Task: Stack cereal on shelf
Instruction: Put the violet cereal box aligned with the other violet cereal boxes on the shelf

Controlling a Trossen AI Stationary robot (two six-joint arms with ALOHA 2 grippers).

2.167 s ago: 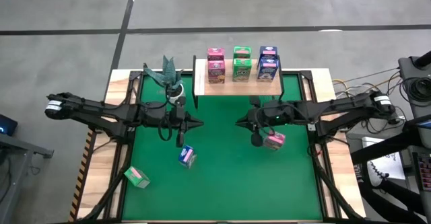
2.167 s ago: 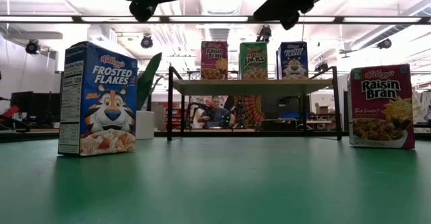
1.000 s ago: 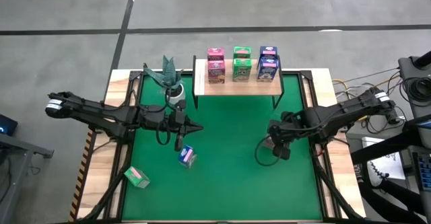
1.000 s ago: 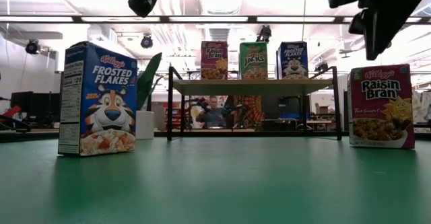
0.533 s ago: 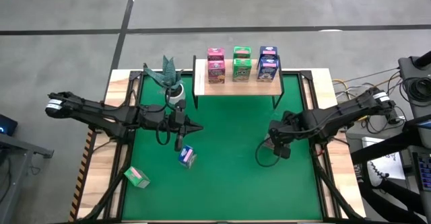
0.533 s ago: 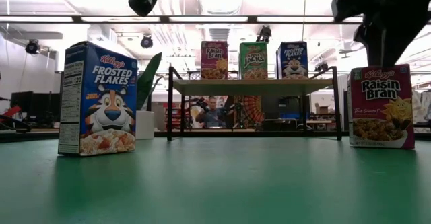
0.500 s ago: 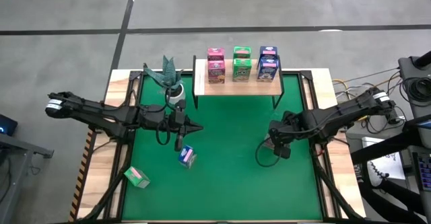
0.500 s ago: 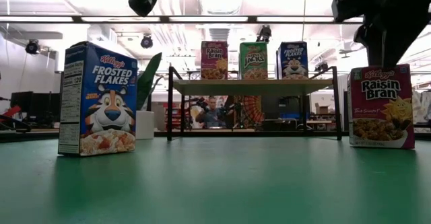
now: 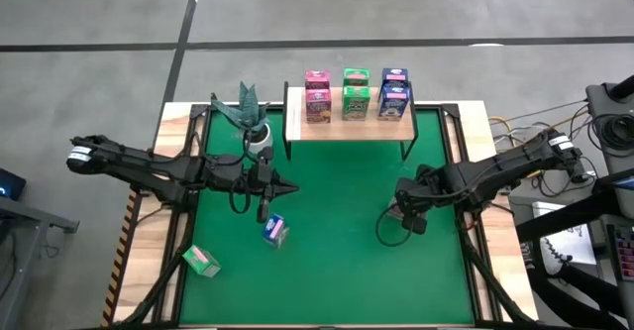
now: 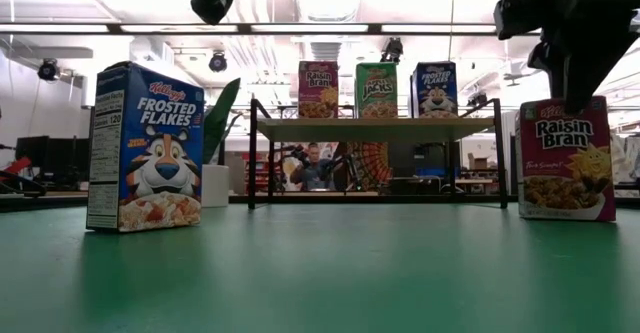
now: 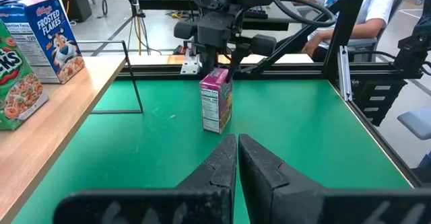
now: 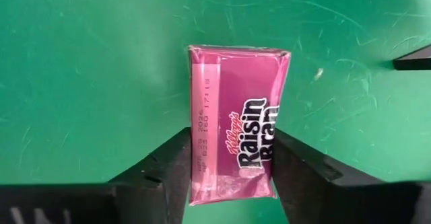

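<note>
Right wrist view looks down on a glossy magenta Raisin Bran carton (image 12: 237,124), upright near the green mat's (image 9: 337,271) right edge, the right gripper (image 12: 232,160) clamped on its sides. Nearer the left edge lie a blue box (image 9: 274,230) and green box (image 9: 202,261). Left gripper (image 11: 237,158) hovers pressed together. Six cartons line the pale wooden shelf (image 9: 297,122) at the far edge.

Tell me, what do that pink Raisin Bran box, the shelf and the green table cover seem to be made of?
The pink Raisin Bran box, between the right tool's fingers, looks like thin printed cardboard: folded edges, slight sheen. The shelf seems a pale wooden board with visible grain, on thin black legs, probably metal. The green table cover looks like a matte mat, perhaps felt or rubber; scuffs and lint show on it.
</note>
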